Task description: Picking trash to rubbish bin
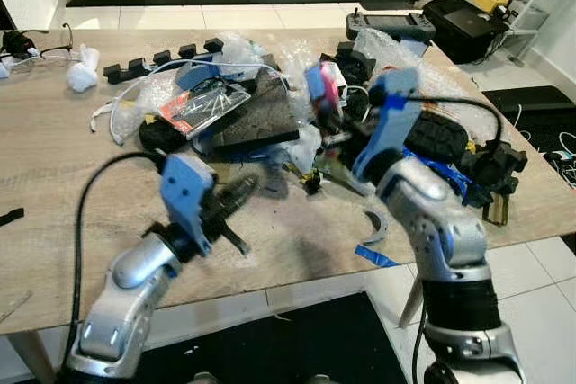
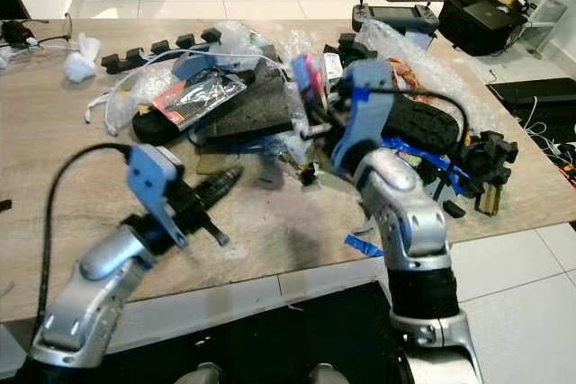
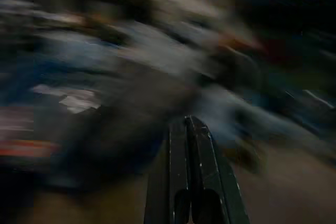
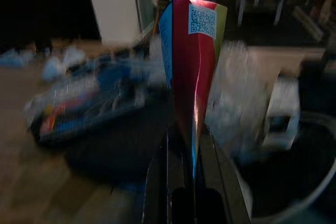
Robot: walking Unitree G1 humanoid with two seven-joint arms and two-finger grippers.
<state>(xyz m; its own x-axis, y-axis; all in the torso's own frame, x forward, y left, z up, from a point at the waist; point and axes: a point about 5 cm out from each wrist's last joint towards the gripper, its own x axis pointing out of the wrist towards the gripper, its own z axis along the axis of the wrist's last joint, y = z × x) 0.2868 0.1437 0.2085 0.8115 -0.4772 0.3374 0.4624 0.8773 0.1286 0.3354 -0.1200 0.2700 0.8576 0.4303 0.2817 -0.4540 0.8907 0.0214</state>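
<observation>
A heap of trash (image 1: 261, 105) covers the middle of the wooden table (image 1: 54, 168): plastic bags, bubble wrap, a dark foam slab and printed wrappers. My right gripper (image 4: 191, 136) is shut on a red and blue packet (image 4: 191, 51) with a QR label, holding it upright over the heap; the same packet (image 1: 319, 92) stands just ahead of my right wrist. My left gripper (image 1: 245, 186) is shut and empty, low over bare table, pointing at the heap's near edge. The left wrist view is motion-blurred, with the fingers (image 3: 181, 145) pressed together.
A crumpled white tissue (image 1: 83, 69) and glasses (image 1: 36, 47) lie at the table's far left. A black tyre (image 1: 436, 137) and black parts (image 1: 499, 173) sit at the right. Blue tape (image 1: 376, 256) lies near the front edge. A black case (image 1: 463, 24) stands beyond the table.
</observation>
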